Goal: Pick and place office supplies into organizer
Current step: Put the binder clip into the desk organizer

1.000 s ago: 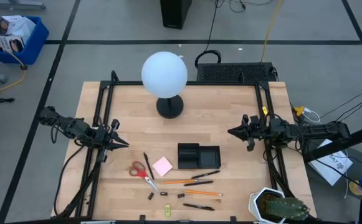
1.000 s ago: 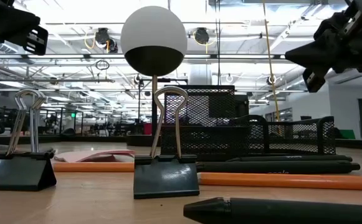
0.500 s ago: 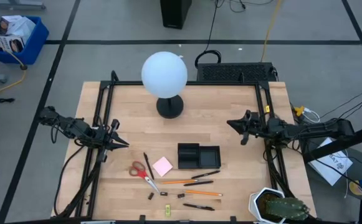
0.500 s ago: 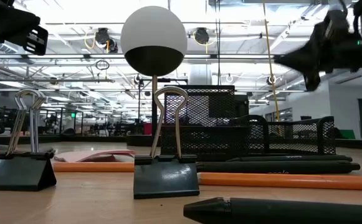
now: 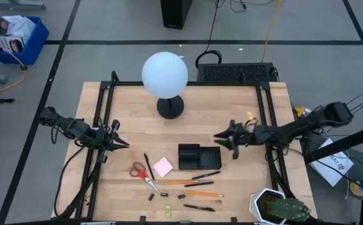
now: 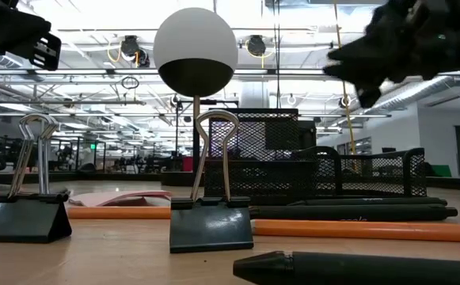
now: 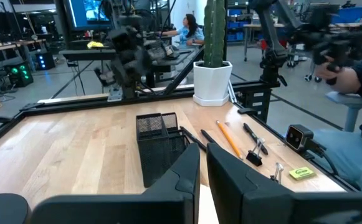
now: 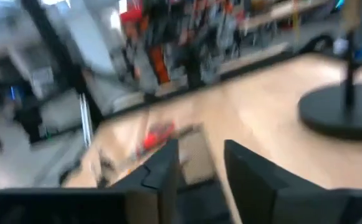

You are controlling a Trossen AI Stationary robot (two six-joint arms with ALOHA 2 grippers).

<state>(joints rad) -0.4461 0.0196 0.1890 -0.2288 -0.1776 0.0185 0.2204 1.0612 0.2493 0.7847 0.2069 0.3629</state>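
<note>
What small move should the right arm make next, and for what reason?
Probably carry on forward and lower toward the pens. The right gripper is open and holds nothing, hanging above the organizer's far right corner; every supply lies on the table on the near side of the organizer or to its left. The left gripper waits, shut, at the table's left edge.

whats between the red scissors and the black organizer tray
The pink sticky-note pad lies between the scissors and the tray, with a bare strip of table on the tray's side. The high view shows it.
</note>
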